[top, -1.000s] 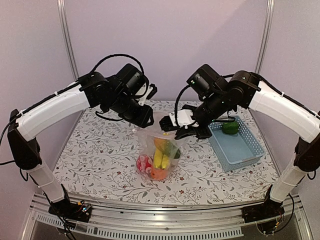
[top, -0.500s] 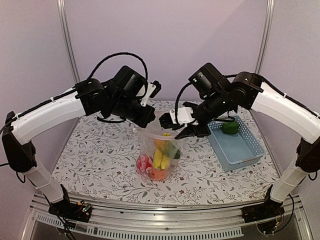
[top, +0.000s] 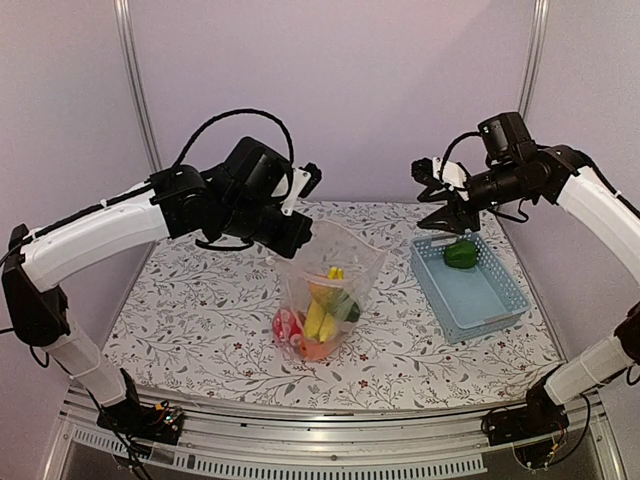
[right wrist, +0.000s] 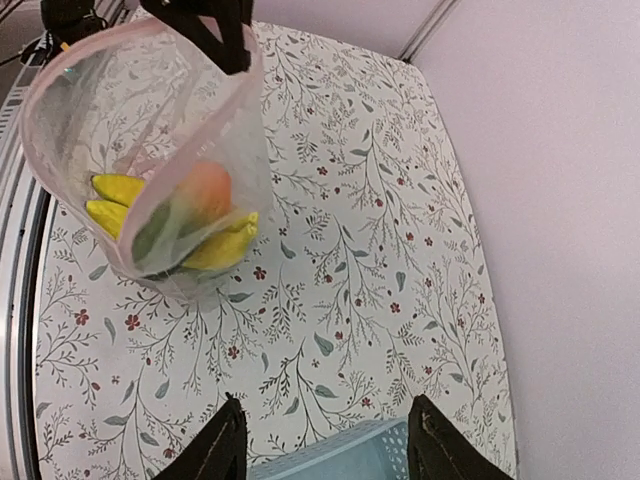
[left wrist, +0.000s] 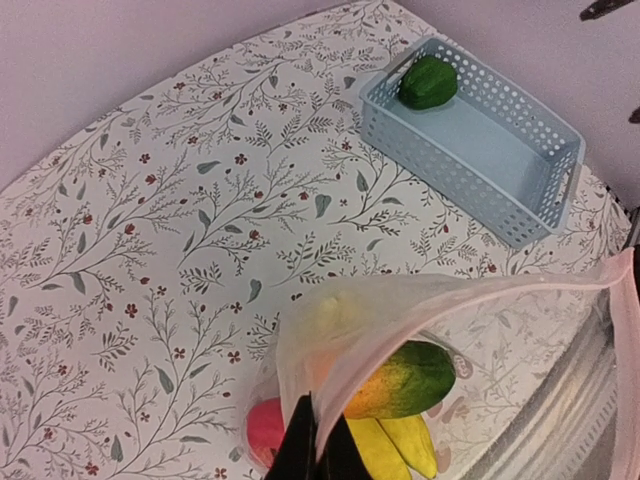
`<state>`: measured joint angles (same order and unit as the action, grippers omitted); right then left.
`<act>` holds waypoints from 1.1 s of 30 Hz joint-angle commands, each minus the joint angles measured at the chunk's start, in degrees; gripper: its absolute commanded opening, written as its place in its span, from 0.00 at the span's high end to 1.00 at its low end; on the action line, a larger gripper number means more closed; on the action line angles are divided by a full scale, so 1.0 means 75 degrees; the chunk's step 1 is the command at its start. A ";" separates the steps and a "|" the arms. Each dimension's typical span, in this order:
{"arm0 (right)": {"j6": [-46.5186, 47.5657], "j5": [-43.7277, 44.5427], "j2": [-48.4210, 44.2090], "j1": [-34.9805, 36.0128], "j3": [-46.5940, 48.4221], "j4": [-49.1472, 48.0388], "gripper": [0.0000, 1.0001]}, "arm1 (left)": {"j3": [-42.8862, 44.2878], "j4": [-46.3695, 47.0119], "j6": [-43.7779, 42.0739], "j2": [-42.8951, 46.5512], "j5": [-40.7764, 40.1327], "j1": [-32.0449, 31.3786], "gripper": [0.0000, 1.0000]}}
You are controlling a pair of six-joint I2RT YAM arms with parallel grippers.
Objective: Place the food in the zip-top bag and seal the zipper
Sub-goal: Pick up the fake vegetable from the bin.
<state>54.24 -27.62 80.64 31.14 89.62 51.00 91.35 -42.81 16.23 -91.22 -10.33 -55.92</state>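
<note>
The clear zip-top bag [top: 345, 262] stands at mid-table with food inside: a yellow banana [top: 322, 318], a red-pink fruit [top: 287, 327] and an orange-green piece [left wrist: 405, 380]. My left gripper [top: 297, 238] is shut on the bag's mouth edge, pinching the pale pink zipper [left wrist: 470, 300] between its fingertips [left wrist: 300, 450]. The mouth gapes wide. A green pepper [top: 460, 253] lies in the blue basket. My right gripper [top: 447, 207] hangs open and empty above the basket's far left corner, well apart from the bag [right wrist: 150, 130].
The light blue slatted basket [top: 490, 300] sits at the right of the floral tablecloth, its near end bare. In the right wrist view only its corner [right wrist: 345, 462] shows between the fingers. Purple walls close the back and sides.
My right gripper let go of the bag's mouth, opened, and swung up and right to the basket. The left gripper closed on the mouth edge and holds the bag alone.
</note>
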 commanded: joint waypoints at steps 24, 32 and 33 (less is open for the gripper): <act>0.1632 0.3350 0.3573 -0.3253 -0.0266 -0.1640 0.56 | -0.0371 0.0475 0.0308 0.0488 0.0328 -0.0114 0.98; 0.1909 0.3491 0.4339 -0.3253 -0.0092 -0.1656 0.60 | -0.0318 0.0379 0.0285 0.0517 0.0282 -0.0113 0.97; 0.1919 0.3507 0.4391 -0.3260 -0.0091 -0.1656 0.59 | -0.0317 0.0376 0.0293 0.0515 0.0277 -0.0113 0.98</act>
<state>67.13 -2.98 111.26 6.63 87.29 39.35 88.42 -40.18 18.31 -88.92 -8.16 -56.01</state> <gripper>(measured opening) 0.406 0.025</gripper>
